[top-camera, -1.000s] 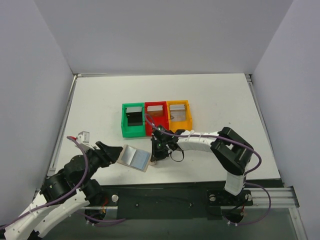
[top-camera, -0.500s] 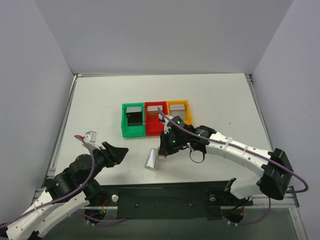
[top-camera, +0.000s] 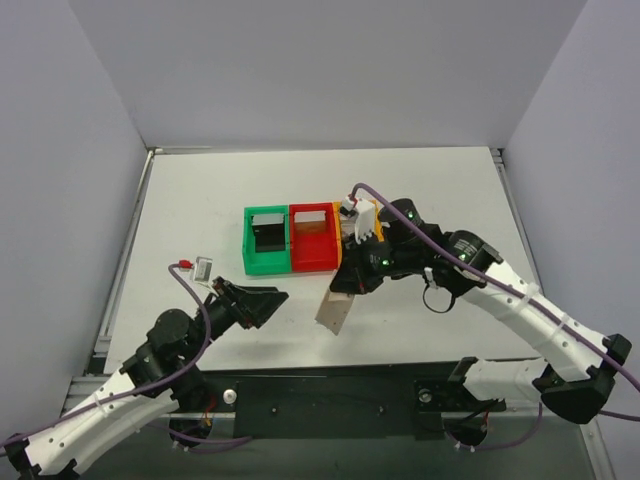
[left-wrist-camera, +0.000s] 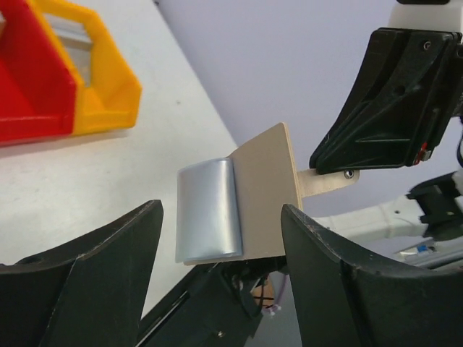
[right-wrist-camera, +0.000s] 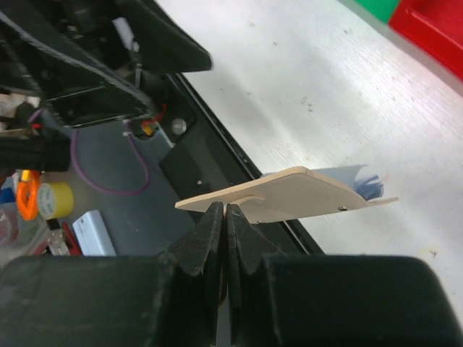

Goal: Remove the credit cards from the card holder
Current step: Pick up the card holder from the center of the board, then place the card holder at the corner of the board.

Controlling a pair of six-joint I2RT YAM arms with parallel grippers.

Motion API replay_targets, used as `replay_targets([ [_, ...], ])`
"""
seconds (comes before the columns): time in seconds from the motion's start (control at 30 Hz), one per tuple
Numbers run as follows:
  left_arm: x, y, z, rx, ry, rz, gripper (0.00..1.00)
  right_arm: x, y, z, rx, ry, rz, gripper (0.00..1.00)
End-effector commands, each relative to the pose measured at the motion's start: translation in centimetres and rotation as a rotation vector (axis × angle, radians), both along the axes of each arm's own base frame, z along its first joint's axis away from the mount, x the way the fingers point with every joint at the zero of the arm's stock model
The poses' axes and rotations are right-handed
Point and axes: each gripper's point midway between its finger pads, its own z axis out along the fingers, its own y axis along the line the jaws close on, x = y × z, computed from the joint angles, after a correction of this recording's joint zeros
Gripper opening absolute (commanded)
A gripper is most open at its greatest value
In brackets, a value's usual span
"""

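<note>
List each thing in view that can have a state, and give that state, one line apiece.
Card holder: lifted, hanging by its tab
Right gripper: shut on the holder's tab
Left gripper: open, empty
Green bin: upright
Red bin: upright
Orange bin: upright

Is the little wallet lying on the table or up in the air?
Up in the air. The right gripper pinches the card holder by its tab, so it hangs above the table.

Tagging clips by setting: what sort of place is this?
Probably a robot lab cell: white table boxed in by plain grey panels, left arm and right arm bolted at its edge, three bins.
</note>
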Motion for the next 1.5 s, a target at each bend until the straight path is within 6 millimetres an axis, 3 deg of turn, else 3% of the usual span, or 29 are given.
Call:
replay_targets([
  [0.0,-1.4,-0.7,7.0,-0.190,-0.192,-0.084,0.77,-2.6,-0.7,5.1,0.093,-0.053,0.139,0.00],
  [0.07,-1.5,-0.8,7.6,-0.207,-0.212,-0.097,0.77,-2.9,-1.2,5.9,0.116,-0.074,0.155,0.00],
  [0.17,-1.3,-0.3,7.9,-0.183,-0.211,-0.068,0.76,-2.7,-1.6,4.7,0.095,-0.061,0.143,0.00],
  [0.2,-0.9,0.0,6.9,-0.150,-0.182,-0.038,0.75,-2.6,-1.4,4.3,0.087,-0.053,0.147,0.00],
  [0.3,-0.4,2.0,6.4,-0.125,-0.165,0.054,0.73,-2.2,0.1,2.7,0.081,-0.024,0.179,0.00],
  [0.33,0.3,2.8,4.6,-0.075,-0.113,0.111,0.73,-1.8,1.0,2.4,0.091,-0.023,0.190,0.00],
  [0.37,0.2,3.8,5.0,-0.089,-0.117,0.142,0.73,-2.0,1.6,2.3,0.106,-0.006,0.210,0.00],
  [0.4,0.8,4.7,3.8,-0.058,-0.078,0.196,0.72,-1.7,2.5,1.7,0.107,0.008,0.224,0.00],
  [0.53,0.7,6.7,3.7,-0.081,-0.077,0.265,0.72,-1.4,3.8,0.9,0.100,0.011,0.268,0.00],
  [0.6,0.7,6.8,3.7,-0.078,-0.074,0.268,0.71,-0.6,3.2,-1.0,0.055,0.006,0.242,0.00],
  [0.73,0.8,6.2,3.1,-0.033,-0.048,0.248,0.71,0.6,0.1,-8.4,-0.076,0.081,0.138,0.00],
  [0.8,1.0,5.3,2.5,0.000,-0.029,0.228,0.71,0.7,-1.1,-10.7,-0.127,0.078,0.096,0.00],
  [1.07,1.5,3.8,1.5,0.029,-0.012,0.195,0.70,0.8,-5.2,-16.6,-0.274,0.143,-0.118,0.00],
  [1.13,1.6,3.4,1.0,0.048,-0.001,0.184,0.70,0.9,-6.2,-17.5,-0.313,0.140,-0.164,0.16],
  [1.17,1.6,3.4,0.8,0.058,0.004,0.184,0.70,1.1,-6.5,-17.5,-0.319,0.135,-0.183,0.40],
  [1.23,1.6,3.2,0.5,0.081,0.015,0.174,0.70,1.4,-7.3,-17.5,-0.341,0.115,-0.225,0.58],
  [1.3,1.5,2.9,0.0,0.105,0.026,0.163,0.70,1.9,-7.9,-16.6,-0.356,0.082,-0.264,0.69],
  [1.37,1.6,2.7,-0.6,0.129,0.045,0.155,0.69,2.8,-8.8,-15.2,-0.398,0.005,-0.312,0.75],
  [1.47,1.6,2.2,-1.5,0.162,0.068,0.141,0.67,3.0,-8.4,-12.9,-0.431,-0.103,-0.308,0.76],
])
